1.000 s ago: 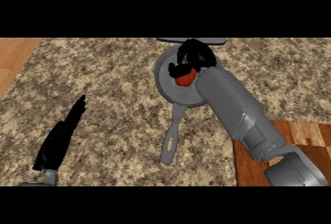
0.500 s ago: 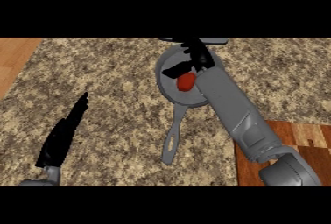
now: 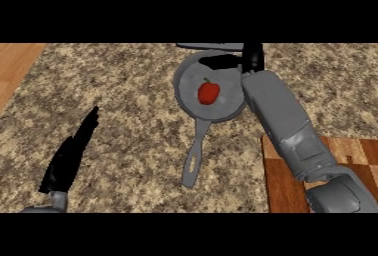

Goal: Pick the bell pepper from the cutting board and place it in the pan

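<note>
Head view: bell pepper [image 3: 209, 93] in pan [image 3: 190, 102] — right robot hand [image 3: 252, 56] straight-fingered, empty.

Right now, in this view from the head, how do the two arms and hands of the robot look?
Both hands are black. The left hand shows as a long, flat, dark shape above a short grey wrist piece. The right hand is mostly hidden past a thick, smooth grey forearm with a rounded joint lower down. No cables or markings show.

The speckled granite table [image 3: 133, 100] carries a grey pan [image 3: 193, 95], handle toward the viewer, and a wooden cutting board [image 3: 295, 190] at right.
</note>
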You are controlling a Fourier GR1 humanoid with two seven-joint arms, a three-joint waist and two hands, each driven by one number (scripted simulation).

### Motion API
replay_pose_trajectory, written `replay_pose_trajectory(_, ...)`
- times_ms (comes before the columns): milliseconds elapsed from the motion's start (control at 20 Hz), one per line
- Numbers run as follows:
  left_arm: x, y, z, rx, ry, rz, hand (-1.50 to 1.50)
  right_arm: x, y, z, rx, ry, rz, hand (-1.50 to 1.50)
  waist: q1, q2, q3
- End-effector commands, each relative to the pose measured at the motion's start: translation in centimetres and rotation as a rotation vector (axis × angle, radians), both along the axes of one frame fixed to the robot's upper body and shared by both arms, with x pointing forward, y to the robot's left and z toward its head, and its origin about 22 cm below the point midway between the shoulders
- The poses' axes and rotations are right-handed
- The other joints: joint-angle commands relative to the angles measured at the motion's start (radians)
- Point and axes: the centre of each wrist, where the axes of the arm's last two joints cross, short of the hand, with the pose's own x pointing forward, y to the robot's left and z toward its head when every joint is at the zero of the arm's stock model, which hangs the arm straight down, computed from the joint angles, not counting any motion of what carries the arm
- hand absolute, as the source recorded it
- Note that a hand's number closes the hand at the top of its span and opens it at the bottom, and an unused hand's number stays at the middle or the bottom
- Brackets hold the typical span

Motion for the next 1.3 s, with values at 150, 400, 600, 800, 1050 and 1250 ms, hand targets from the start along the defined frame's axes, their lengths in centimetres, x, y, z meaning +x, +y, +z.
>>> replay_pose_trajectory(150, -0.8, 1.1, 0.0, 0.006, 0.007, 0.035, 0.0, -0.1, -8.0, -1.8, 0.083, -0.066, -0.149, -1.5, -0.031, -0.013, 0.0)
replay_pose_trajectory(400, -0.7, 2.5, -1.9, -0.004, 0.019, 0.043, 0.0, -1.2, -15.1, -2.7, 0.035, -0.131, -0.146, -1.5, -0.043, -0.013, 0.0)
replay_pose_trajectory(600, -1.1, 1.3, -2.0, 0.002, 0.028, 0.069, 0.0, -2.8, -20.0, -3.6, 0.004, -0.127, -0.145, -1.5, -0.062, -0.024, -0.001)
replay_pose_trajectory(800, -0.2, 2.8, -0.7, -0.004, 0.031, 0.055, 0.0, -3.8, -24.5, -2.2, 0.0, -0.142, -0.144, -1.5, -0.056, -0.021, 0.0)
replay_pose_trajectory(1050, -2.2, 1.9, -0.9, -0.01, 0.046, 0.061, 0.0, -5.9, -27.0, -4.2, 0.003, -0.137, -0.116, -1.5, -0.061, -0.028, 0.0)
replay_pose_trajectory(1250, -1.8, 1.0, -0.9, 0.005, 0.031, 0.064, 0.0, -7.0, -31.4, -1.2, 0.003, -0.114, -0.095, -1.5, -0.057, -0.026, 0.0)
